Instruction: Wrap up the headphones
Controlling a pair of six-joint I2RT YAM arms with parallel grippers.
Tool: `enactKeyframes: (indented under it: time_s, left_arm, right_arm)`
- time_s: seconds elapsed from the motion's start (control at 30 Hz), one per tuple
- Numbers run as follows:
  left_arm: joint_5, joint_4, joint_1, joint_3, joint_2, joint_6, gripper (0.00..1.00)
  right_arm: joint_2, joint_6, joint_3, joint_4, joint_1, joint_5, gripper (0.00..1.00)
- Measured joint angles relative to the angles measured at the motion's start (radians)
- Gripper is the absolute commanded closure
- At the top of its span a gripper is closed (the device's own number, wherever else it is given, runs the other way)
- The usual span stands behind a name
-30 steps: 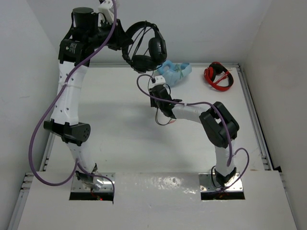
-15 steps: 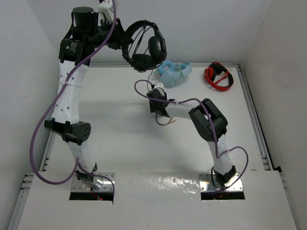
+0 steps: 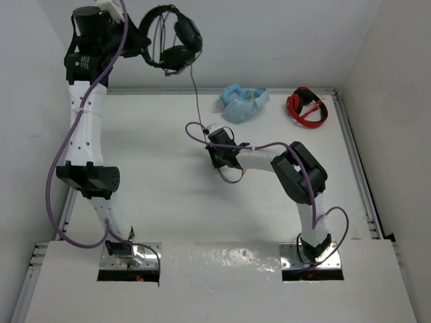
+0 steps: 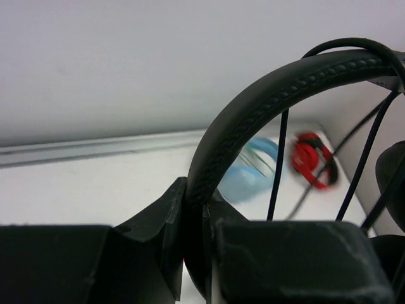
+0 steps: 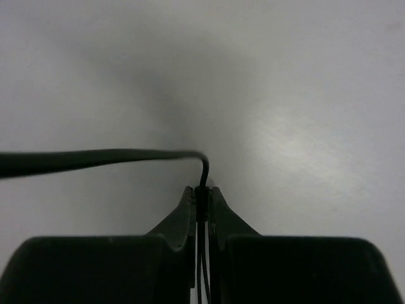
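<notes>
Now | my left end effector [image 4: 195,212] is gripping the headphones [image 3: 186,32] by the headband [image 4: 266,88], high above the worktop [image 3: 148,175] | my right end effector [image 5: 202,201] is pinching the cable [image 5: 95,156] tight.

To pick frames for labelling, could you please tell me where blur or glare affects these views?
Left wrist view: headband sharp, light-blue headphones and red headphones behind it blurred. Right wrist view: cable in the right tool clear, soft bright patch on the table. Top view: glare on the near ledge.
</notes>
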Motion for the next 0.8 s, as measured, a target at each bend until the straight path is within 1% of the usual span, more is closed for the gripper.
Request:
enactKeyframes:
  time_s: [0.1, 0.17, 0.27, 0.37, 0.47, 0.6, 0.7, 0.8]
  left_arm:
    - [-0.122, 0.068, 0.046, -0.029, 0.031, -0.04, 1.0]
    - [-0.199, 0.099, 0.054, -0.057, 0.056, -0.053, 1.0]
    - [-0.29, 0.125, 0.047, -0.108, 0.103, -0.069, 1.0]
    - [-0.346, 0.13, 0.047, -0.148, 0.148, -0.085, 1.0]
    - [-0.352, 0.135, 0.061, -0.177, 0.177, -0.12, 1.0]
    - [-0.315, 0.155, 0.094, -0.192, 0.177, -0.154, 1.0]
    - [-0.288, 0.174, 0.113, -0.203, 0.158, -0.165, 1.0]
    - [-0.251, 0.17, 0.127, -0.211, 0.124, -0.18, 1.0]
  right_arm:
    - [-0.045, -0.068, -0.049, -0.023, 0.062, -0.138, 1.0]
    - [-0.053, -0.103, -0.051, -0.028, 0.118, -0.221, 1.0]
    - [-0.058, -0.133, -0.032, -0.048, 0.186, -0.314, 1.0]
    - [-0.058, -0.142, 0.002, -0.074, 0.218, -0.368, 1.0]
    - [-0.057, -0.14, 0.035, -0.09, 0.222, -0.398, 1.0]
    - [-0.028, -0.125, 0.091, -0.105, 0.194, -0.415, 1.0]
    - [-0.02, -0.103, 0.095, -0.107, 0.146, -0.426, 1.0]
    - [-0.019, -0.098, 0.098, -0.108, 0.072, -0.382, 1.0]
